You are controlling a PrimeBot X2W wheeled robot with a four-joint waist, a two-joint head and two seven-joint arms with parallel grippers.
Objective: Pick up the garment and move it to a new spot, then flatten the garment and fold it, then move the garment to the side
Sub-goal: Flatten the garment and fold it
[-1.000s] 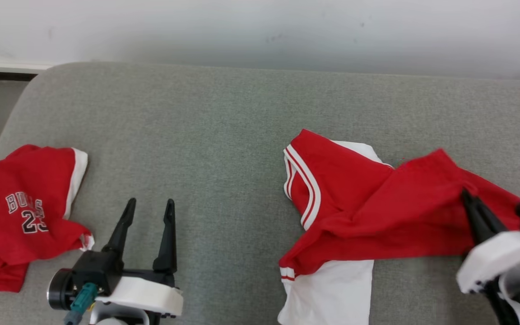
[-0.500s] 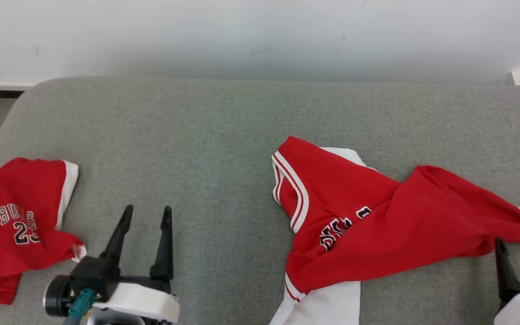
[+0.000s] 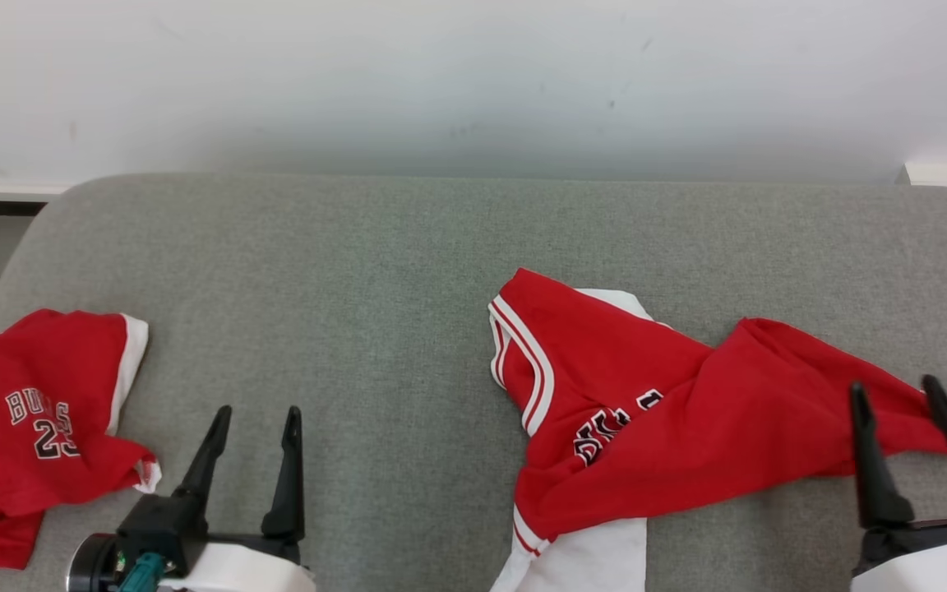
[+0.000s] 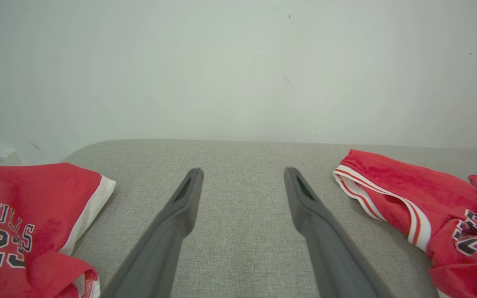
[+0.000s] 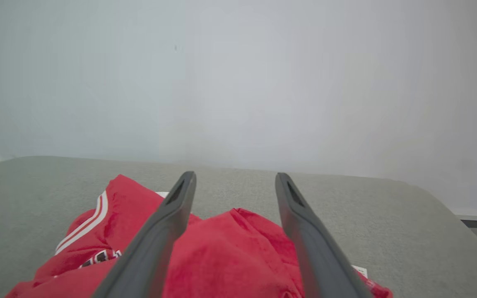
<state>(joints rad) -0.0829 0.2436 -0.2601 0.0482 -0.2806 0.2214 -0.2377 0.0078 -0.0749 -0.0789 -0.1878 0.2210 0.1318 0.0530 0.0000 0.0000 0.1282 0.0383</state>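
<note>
Red jersey (image 3: 687, 427) lying crumpled on grey cushion (image 3: 358, 271), right end showing beneath my right claw (image 3: 893, 385), fingers standing wide, gripping nothing. My left claw (image 3: 258, 411) hanging wide open, empty, well left of jersey.

The left end effector (image 3: 258, 411) has two long, tapering black fingers (image 3: 204, 460) on a black block, backed by a smooth white wrist shell (image 3: 251, 571). A teal connector (image 3: 141, 569) and a round black, silver-rimmed cap (image 3: 85, 567) sit beside it. The right end effector (image 3: 893, 385) has the same fingers and white shell. Each finger has a narrow slot (image 4: 184, 189) near its tip.
</note>
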